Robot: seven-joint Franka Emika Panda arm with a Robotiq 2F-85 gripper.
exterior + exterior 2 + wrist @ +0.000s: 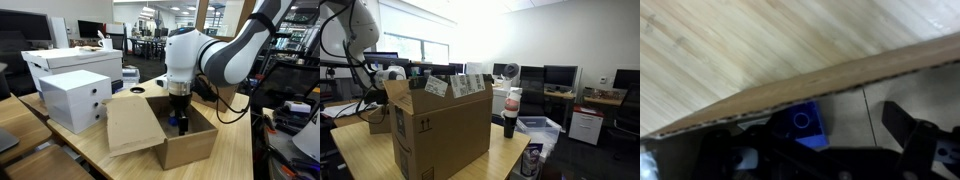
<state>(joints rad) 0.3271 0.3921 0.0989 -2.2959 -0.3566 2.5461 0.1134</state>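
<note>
Reaching down with the gripper (179, 108) into the open top of the cardboard box (190, 145). Holding the jaws spread wide and pinching nothing. Hanging just above the blue object (183, 125), which is lying on the floor of the box near one wall. Not possible to tell from these views whether touching it or not.

Appearing in the wrist view as the blue object (800, 122), lying between the dark fingers (908, 128) and just behind the cardboard edge. Bearing a pale ring mark on the top face and carrying no readable lettering.

Resting the box on the wooden table (235, 150), with one flap (133, 122) leaning outward toward the white boxes (78, 100).

Displaying dark printed handling symbols (425, 128) on the side of another, larger box in an exterior view. Carrying white paper labels (438, 87) on that larger box's raised flaps, with print too small to read. No brand name legible anywhere.

Standing just beside the larger box in the same view: a dark cup (511, 118) with a reddish top. Showing no legible marking on it.
</note>
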